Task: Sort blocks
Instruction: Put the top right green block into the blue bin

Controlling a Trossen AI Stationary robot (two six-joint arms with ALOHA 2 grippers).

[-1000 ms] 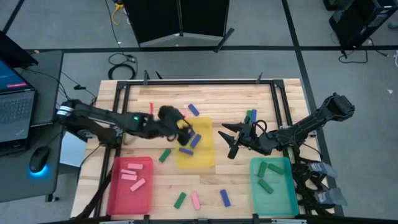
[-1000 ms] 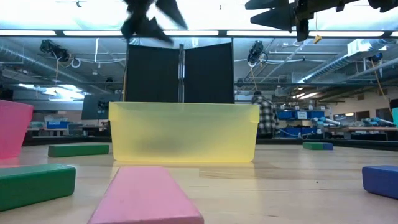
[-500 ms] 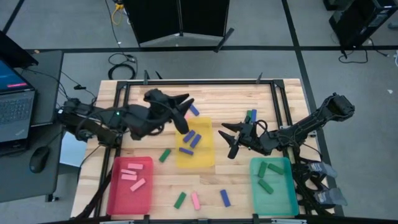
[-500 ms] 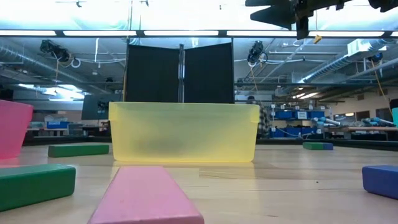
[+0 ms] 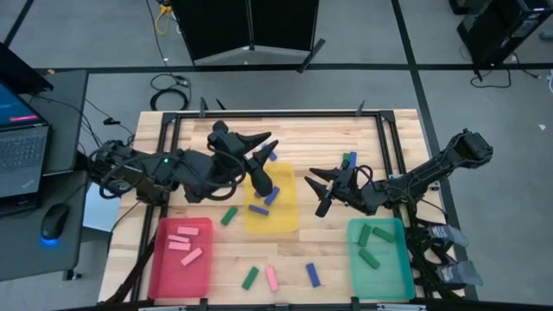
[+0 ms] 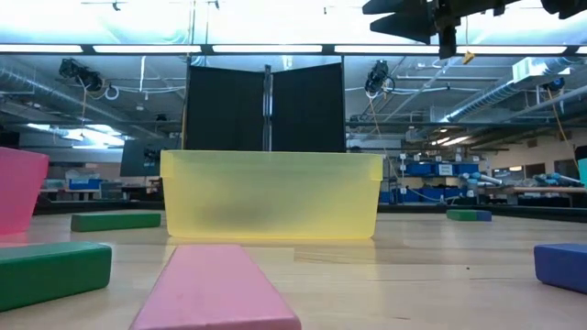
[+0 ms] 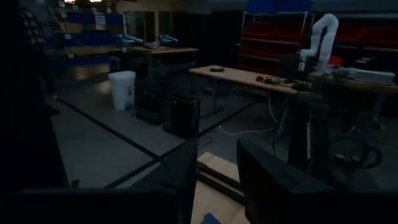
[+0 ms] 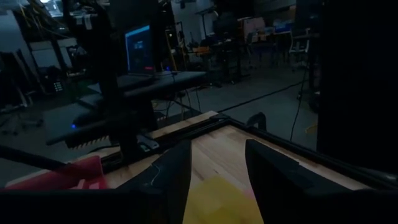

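Small pink, green and blue blocks are spread over the wooden table. Several blue blocks [image 5: 268, 194] lie in the yellow tray [image 5: 289, 220], pink ones [image 5: 183, 244] in the red tray [image 5: 159, 268], green ones [image 5: 371, 244] in the teal tray [image 5: 402, 276]. Loose blocks lie near the front edge: green [image 5: 250, 277], pink [image 5: 271, 278], blue [image 5: 312, 275]. My left gripper [image 5: 266, 161] is raised above the yellow tray's far end, open and with nothing in it [image 7: 217, 180]. My right gripper [image 5: 320, 190] hangs open to the right of the yellow tray, also holding nothing [image 8: 217, 168].
More loose blocks: a green one [image 5: 229, 216] left of the yellow tray, a blue one [image 5: 270, 155] behind it, a green and a blue one [image 5: 348, 161] at the far right. A black frame [image 5: 259, 113] borders the table. A laptop [image 5: 17, 142] sits on a side desk.
My left gripper has risen from low over the yellow tray, gone toward the table's far edge and tipped up to level; it has left the low view. The blue blocks it covered now show in the yellow tray.
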